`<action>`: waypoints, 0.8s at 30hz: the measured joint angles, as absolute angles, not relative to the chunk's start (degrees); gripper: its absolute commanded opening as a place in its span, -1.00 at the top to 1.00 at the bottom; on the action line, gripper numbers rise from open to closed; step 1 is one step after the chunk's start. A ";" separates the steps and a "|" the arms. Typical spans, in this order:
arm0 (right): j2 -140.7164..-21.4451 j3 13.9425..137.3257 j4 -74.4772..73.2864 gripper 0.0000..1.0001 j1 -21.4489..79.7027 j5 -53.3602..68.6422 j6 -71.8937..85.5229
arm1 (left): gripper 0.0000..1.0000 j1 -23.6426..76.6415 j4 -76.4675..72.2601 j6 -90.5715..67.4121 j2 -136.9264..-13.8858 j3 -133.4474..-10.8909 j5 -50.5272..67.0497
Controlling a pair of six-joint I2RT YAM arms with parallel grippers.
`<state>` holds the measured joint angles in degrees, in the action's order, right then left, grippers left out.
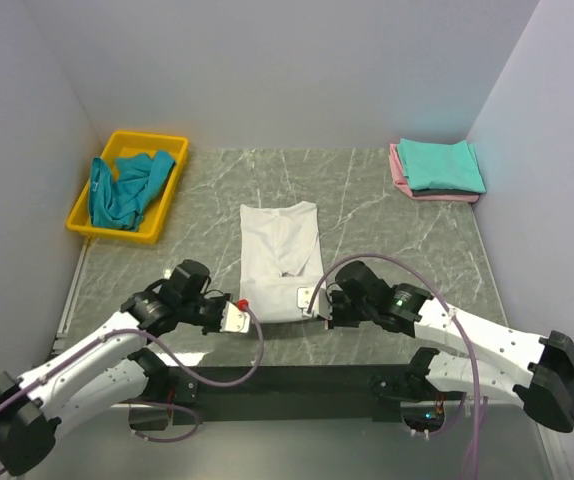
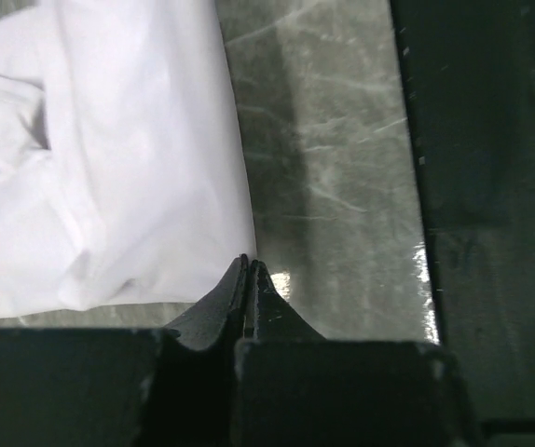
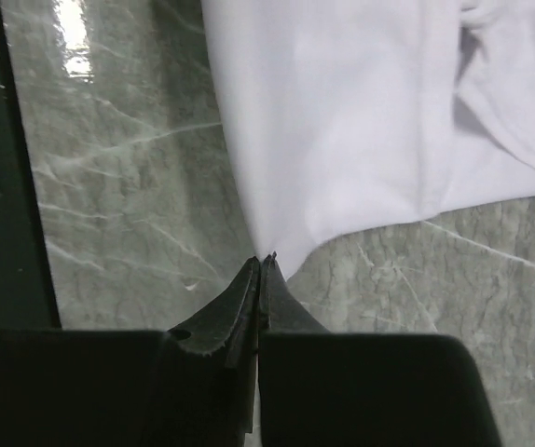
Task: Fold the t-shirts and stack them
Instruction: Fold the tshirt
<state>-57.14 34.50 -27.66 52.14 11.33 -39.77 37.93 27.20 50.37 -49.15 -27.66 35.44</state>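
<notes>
Surface: a grey-green marbled desk, closed in by plain pale walls at the back and on both sides; a black strip runs along its near edge, carrying the two arm bases.

Task items, by size: the white t-shirt lies at the middle of the desk, folded to a long narrow rectangle running from far to near, its near end lifted off the desk by the two claws, the rest flat with soft creases; a yellow tray stands at the far left corner with a crumpled teal t-shirt inside it, part draped over its rim; at the far right corner a folded teal t-shirt rests on a dark folded one and, beneath that, a folded pink t-shirt, whose edge shows along the left and near sides.

Claws: the left claw sits at the near left corner of the white t-shirt; the left wrist view shows it clenched, tips pressed together on the very corner of the cloth, with bare desk to one side; the right claw sits at the near right corner; the right wrist view shows it likewise clenched, with the cloth drawn to a point between its tips; both claws are low over the desk, well apart from the tray and from the stack.
</notes>
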 measured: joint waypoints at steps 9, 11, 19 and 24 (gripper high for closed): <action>-52.84 43.38 -39.64 1.00 50.87 13.93 -38.37 | 0.99 37.98 37.32 43.75 -40.29 -33.80 38.37; -50.94 45.58 -41.17 1.00 50.81 14.33 -38.35 | 0.99 37.98 38.61 42.30 -38.57 -35.66 38.68; -50.52 47.27 -42.78 1.00 50.48 13.67 -38.92 | 0.99 37.98 40.77 40.69 -37.71 -37.10 38.13; -53.23 48.71 -42.72 1.00 49.47 12.29 -41.50 | 0.99 37.06 41.28 41.15 -41.85 -40.18 37.71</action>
